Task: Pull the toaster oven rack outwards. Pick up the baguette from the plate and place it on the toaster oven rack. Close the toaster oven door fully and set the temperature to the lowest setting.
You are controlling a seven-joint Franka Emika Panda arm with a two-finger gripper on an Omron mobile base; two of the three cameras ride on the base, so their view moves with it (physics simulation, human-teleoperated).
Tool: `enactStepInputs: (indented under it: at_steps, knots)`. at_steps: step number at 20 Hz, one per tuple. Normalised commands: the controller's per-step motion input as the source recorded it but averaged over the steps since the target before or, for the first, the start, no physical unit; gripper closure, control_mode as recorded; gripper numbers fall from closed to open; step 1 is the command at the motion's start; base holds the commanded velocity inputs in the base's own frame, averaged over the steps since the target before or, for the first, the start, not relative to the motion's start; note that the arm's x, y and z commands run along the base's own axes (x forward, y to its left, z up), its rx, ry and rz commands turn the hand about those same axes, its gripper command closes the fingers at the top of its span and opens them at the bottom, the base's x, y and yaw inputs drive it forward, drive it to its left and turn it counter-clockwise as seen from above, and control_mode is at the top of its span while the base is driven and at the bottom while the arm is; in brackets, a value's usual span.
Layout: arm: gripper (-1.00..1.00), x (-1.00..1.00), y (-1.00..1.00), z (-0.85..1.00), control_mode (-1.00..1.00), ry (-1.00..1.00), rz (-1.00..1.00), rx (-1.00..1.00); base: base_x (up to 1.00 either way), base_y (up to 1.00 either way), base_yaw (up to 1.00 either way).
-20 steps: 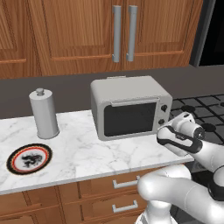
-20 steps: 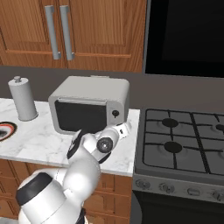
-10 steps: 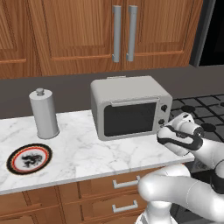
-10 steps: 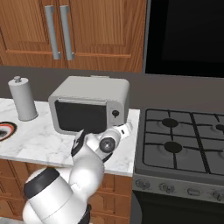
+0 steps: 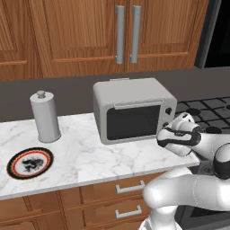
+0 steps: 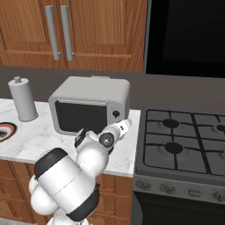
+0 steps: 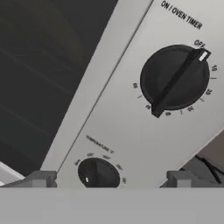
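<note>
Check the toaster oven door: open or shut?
Shut: the toaster oven door sits flush against the toaster oven front, handle bar at top.

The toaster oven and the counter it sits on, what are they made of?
The toaster oven looks like light-grey metal with a smooth matte finish; its door has a dark, glassy-looking window. The counter looks like polished white marble, going by the grey veins running through it. It is all rendered, so these are only looks.

The toaster oven is showing matt light-grey metal, its toaster oven door wearing dark glossy glass. Beneath it the counter is looking like polished white marble; above it, cabinets are displaying smooth brown wood.
</note>
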Motion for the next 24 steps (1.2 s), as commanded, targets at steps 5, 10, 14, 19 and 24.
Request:
enactStepInputs:
  at_steps: [5,10,14,19,24]
  knots:
    - [-1.0,-0.01,0.28,-0.26,-1.0,-0.03,-0.03,-0.1,0.0,0.0,0.0]
    - [-1.0,0.0,0.08,-0.16,-1.0,-0.03,-0.04,-0.04,0.0,0.0,0.0]
    - [-1.0,0.01,0.02,-0.1,-1.0,0.0,-0.04,-0.02,0.0,0.0,0.0]
    - [-1.0,0.0,-0.07,-0.02,-1.0,0.0,-0.04,0.0,0.0,0.0,0.0]
    - [-1.0,0.0,-0.1,0.0,-1.0,-0.01,-0.11,0.01,0.0,0.0,0.0]
